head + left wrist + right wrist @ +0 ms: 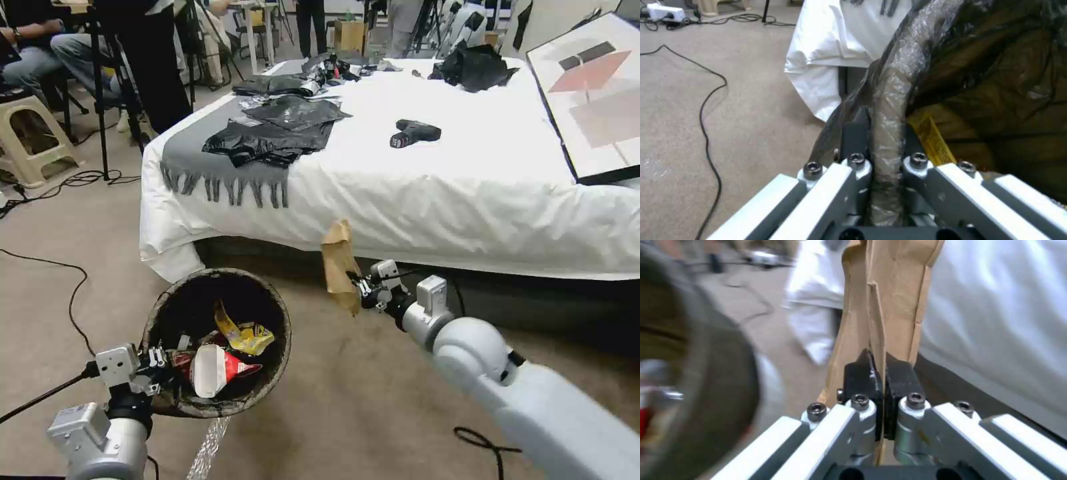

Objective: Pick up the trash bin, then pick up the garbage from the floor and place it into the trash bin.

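Note:
My left gripper (162, 371) is shut on the rim of the trash bin (280, 313), a round bucket with a dark bag liner, and holds it off the carpet at lower left. The left wrist view has the lined rim (889, 110) clamped between the fingers (855, 136). Inside the bin lie a red-and-white carton (217, 368) and a yellow wrapper (245, 335). My right gripper (358, 288) is shut on a brown paper bag (339, 263), held upright in the air just right of the bin, in front of the bed. The right wrist view shows the bag (889, 296) pinched in the black pads (860, 371).
A bed (467, 187) with white sheets stands right behind, carrying black bags (273, 133) and a drill (413, 133). Cables (73, 293) trail over the carpet at left. A stool (30, 133) and tripod legs stand at far left. A clear plastic strip (208, 447) hangs below the bin.

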You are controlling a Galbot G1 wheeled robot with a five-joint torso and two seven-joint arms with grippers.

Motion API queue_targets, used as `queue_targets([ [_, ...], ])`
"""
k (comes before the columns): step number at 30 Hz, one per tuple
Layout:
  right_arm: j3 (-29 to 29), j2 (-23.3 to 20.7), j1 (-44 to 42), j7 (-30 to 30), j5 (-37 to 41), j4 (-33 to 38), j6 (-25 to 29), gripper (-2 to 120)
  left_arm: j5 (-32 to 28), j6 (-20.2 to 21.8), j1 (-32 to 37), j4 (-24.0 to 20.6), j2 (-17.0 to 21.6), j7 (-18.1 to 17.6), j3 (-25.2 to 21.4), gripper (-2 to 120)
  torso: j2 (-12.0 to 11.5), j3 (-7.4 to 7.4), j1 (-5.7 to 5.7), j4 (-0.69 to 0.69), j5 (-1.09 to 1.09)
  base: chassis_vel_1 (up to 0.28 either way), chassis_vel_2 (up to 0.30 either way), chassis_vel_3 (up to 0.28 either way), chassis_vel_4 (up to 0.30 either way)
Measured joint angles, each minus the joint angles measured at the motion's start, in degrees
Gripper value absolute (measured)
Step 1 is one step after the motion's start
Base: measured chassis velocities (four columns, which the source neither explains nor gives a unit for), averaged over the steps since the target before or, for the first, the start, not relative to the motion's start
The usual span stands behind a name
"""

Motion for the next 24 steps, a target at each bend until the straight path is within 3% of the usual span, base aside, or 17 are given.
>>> queue_targets([
  [2, -0.49, -0.44, 0.91, -1.10, 0.50, 0.46, -0.06, 0, 0.00, 0.01, 0.06, 0.00, 0.03, 0.00, 0.01, 3, 0.00, 0.00, 0.00, 0.00, 0.00, 0.000, 0.000, 0.000, 0.000],
  [6, -4.10, -1.56, 7.44, -8.87, 2.39, 2.08, -0.41, 0, 0.04, 0.11, 0.52, 0.00, 0.35, 0.02, -0.12, 3, 0.00, 0.00, 0.00, 0.00, 0.01, 0.000, 0.000, 0.000, 0.000],
  [9, -7.50, -0.06, 12.46, -11.49, 4.21, 2.53, -1.61, 0, 0.08, 0.19, 0.75, 0.00, 0.66, 0.01, -0.20, 3, -0.01, 0.00, 0.00, 0.00, 0.00, 0.000, 0.000, 0.000, 0.000],
  [24, -26.07, 7.00, 28.58, -8.36, 7.40, 2.19, -4.00, 0, 0.11, 0.78, 1.31, 0.00, 1.17, -0.31, -0.31, 3, 0.00, 0.00, 0.00, 0.01, 0.00, 0.000, 0.000, 0.000, 0.000],
])
